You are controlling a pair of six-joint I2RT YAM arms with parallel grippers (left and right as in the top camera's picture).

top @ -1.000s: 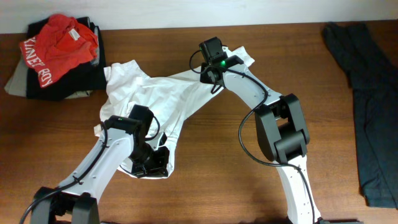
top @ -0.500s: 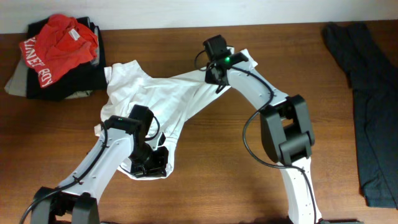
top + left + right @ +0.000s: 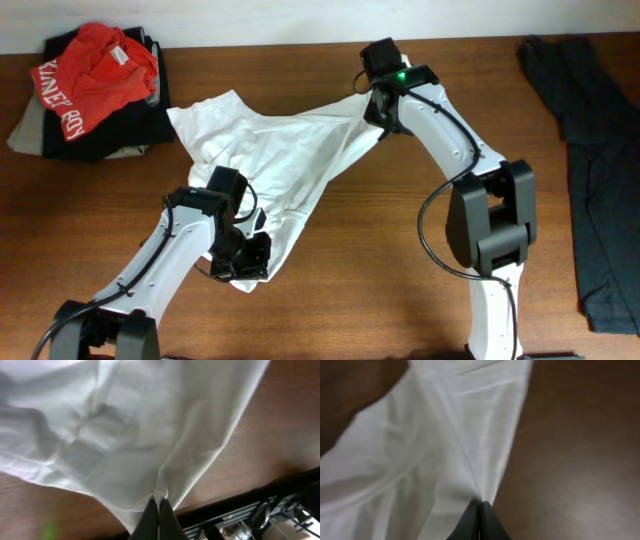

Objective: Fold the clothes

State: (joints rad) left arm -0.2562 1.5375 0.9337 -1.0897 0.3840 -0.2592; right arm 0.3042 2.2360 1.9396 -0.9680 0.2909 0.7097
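I hold my left pincer (image 3: 243,262) and right pincer (image 3: 373,105) each clamped on opposite edges of the one white T-shirt (image 3: 275,150), drawn out between them across the middle of the counter (image 3: 380,270), I judge to spread it flat for folding, while one red shirt (image 3: 95,70) and one dark garment (image 3: 600,150) lie aside.

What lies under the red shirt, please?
The red shirt lies on black cloth, with grey cloth showing at the left edge. Whatever lies beneath the shirt's middle is covered.
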